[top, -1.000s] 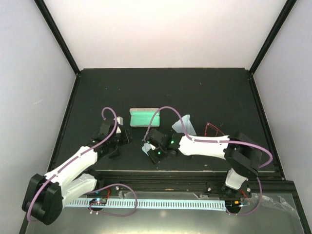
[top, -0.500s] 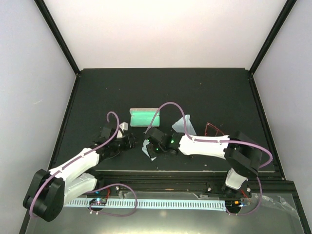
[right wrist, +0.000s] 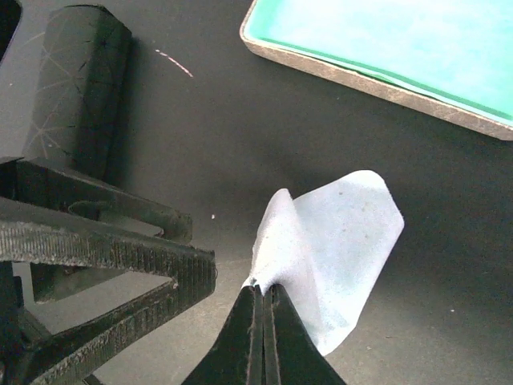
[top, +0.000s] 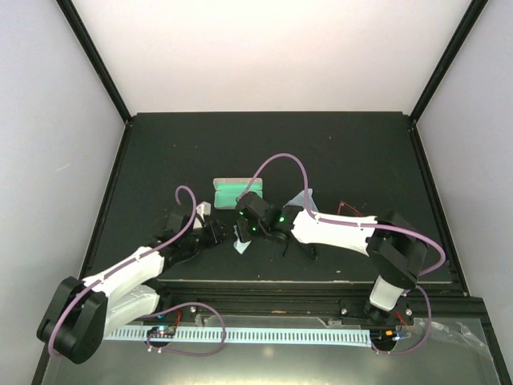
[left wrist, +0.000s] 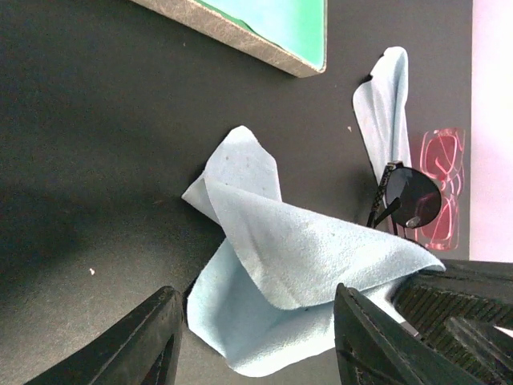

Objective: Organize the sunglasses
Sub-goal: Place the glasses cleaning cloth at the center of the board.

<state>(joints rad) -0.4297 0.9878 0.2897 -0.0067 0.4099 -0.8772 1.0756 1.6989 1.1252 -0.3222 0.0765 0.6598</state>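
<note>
Right gripper [right wrist: 261,298] clenched on corner of light blue cloth [right wrist: 341,241], lower centre of right wrist view. Left gripper [left wrist: 256,341] released, jaws apart, same cloth showing between them, not pinched. Black sunglasses [left wrist: 410,196] at right of left wrist view, touching second cloth [left wrist: 385,104]. Red sunglasses [left wrist: 442,180] just beyond, at right edge. Green-lined case [left wrist: 276,36] open at top.

No word, number or brand mark can be read in any view. The black case [right wrist: 76,88] at the upper left of the right wrist view carries only faint thin lines, no letters.
</note>
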